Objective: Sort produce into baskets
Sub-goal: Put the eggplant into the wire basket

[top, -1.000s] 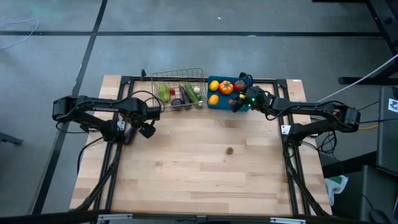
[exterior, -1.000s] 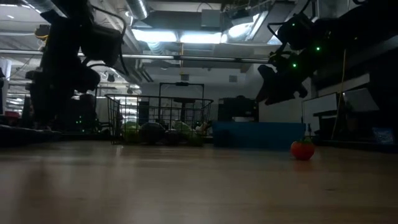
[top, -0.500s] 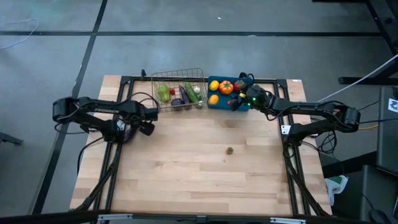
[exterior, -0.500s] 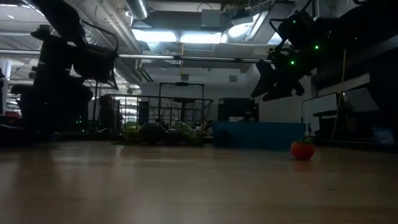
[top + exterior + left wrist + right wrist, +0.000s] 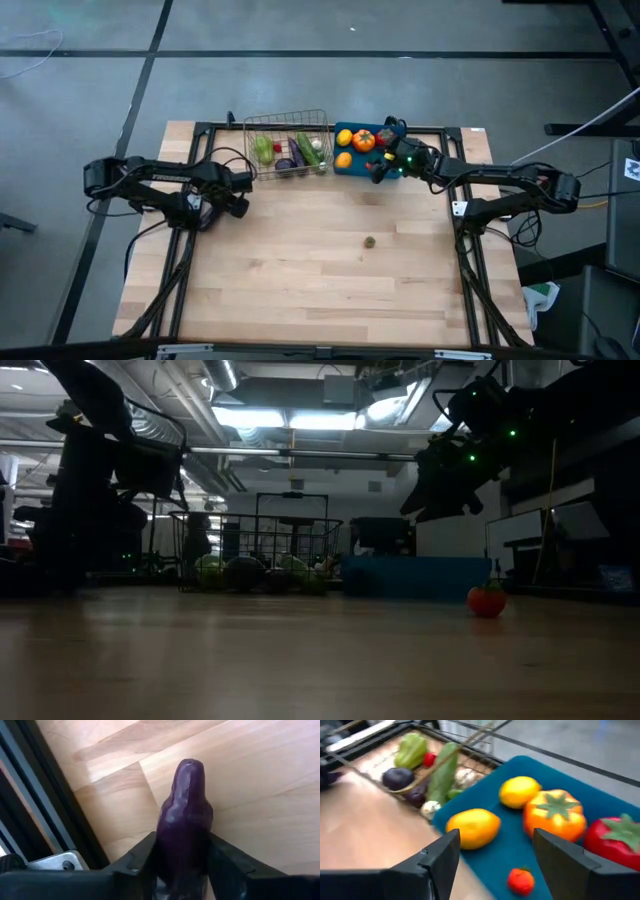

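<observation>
A purple eggplant [image 5: 185,820] lies on the wooden table by its left edge, next to the black frame rail [image 5: 45,815]. My left gripper [image 5: 205,207] is down over it and shut on it. My right gripper [image 5: 377,170] hangs open above the near side of the blue bin [image 5: 352,166], nothing between its fingers. The bin holds a lemon [image 5: 520,791], an orange fruit [image 5: 472,827], an orange tomato [image 5: 554,816], a red tomato [image 5: 615,840] and a small red berry [image 5: 521,881]. The wire basket [image 5: 290,128] holds a green pepper [image 5: 411,750], a cucumber [image 5: 442,770] and an eggplant [image 5: 396,778]. My left gripper pinches the eggplant's thick part [image 5: 172,852] between its two fingers, one on each side. The fingers [image 5: 142,857] come from above, pointing down, and lie across it. The narrow end [image 5: 187,767] sticks out past the fingers. The eggplant appears to lie on the table.
A small red fruit with a green top [image 5: 369,241] sits alone on the table right of centre, also seen in the low view [image 5: 486,600]. Basket and bin stand side by side at the far edge. Black frame rails run along the table's left and right sides.
My left gripper has come down toward the table at the left edge, rolling a little, and now stands over the eggplant. The eggplant has stayed where it was. My right gripper has tipped slightly above the bin.
</observation>
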Tool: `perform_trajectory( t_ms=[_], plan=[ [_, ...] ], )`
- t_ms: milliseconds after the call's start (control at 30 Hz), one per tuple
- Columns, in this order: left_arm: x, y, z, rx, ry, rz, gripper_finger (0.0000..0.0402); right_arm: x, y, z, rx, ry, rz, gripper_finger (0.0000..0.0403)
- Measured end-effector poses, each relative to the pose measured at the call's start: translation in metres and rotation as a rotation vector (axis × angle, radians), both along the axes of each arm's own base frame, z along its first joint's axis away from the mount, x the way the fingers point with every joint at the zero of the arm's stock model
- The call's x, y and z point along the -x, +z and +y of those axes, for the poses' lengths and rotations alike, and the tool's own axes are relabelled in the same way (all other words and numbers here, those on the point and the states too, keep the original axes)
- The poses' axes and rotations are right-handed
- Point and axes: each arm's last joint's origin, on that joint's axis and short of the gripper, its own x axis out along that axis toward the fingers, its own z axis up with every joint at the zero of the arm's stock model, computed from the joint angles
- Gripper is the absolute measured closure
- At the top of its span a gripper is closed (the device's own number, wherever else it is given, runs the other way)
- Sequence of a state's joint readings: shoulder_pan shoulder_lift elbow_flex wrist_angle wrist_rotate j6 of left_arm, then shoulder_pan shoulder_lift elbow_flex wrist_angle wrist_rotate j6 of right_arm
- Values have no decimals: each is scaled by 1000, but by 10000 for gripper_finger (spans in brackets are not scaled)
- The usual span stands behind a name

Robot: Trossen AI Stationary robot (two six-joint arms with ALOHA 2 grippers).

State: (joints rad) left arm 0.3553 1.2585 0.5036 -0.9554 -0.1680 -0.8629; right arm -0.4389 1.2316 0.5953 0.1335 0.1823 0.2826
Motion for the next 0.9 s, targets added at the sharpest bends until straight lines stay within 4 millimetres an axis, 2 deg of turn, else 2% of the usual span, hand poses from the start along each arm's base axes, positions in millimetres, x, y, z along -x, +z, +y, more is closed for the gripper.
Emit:
perform_trajectory(
  t_ms=[133, 300, 467, 667, 900],
  plan=[
    [-6, 4, 0, 23, -36, -26, 289, -1, 0, 2, -15, 83, 0, 155],
    [-19, 15, -1, 59, -94, -105, 279, -2, 0, 4, -52, 163, -19, 155],
    [-39, 28, -6, 133, -199, -259, 264, -3, 0, 6, -80, 221, -33, 155],
    [-70, 44, -13, 166, -296, -533, 261, -3, 0, 6, -85, 231, -36, 155],
    [-109, 70, -12, 14, -397, -966, 260, -4, 0, 8, -114, 290, -51, 155]
  ],
)
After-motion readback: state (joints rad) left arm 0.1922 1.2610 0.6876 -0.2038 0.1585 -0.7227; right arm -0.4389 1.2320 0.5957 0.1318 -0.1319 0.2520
